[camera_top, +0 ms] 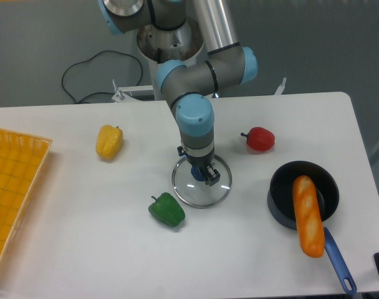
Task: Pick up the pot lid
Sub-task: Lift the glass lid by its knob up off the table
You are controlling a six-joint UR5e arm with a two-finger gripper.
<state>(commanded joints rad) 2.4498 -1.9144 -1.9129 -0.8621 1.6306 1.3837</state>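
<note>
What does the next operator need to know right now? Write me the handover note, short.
Tool: down at the blue knob of the clear lid; this view doesn't settle whether it has closed on it.
Lid: appears to be on the table, beside the green pepper.
Done: tool brought to the knob.
Left: confirm the grip, then lift. No clear gap under the lid shows, so I'd treat the pick-up as unfinished.
</note>
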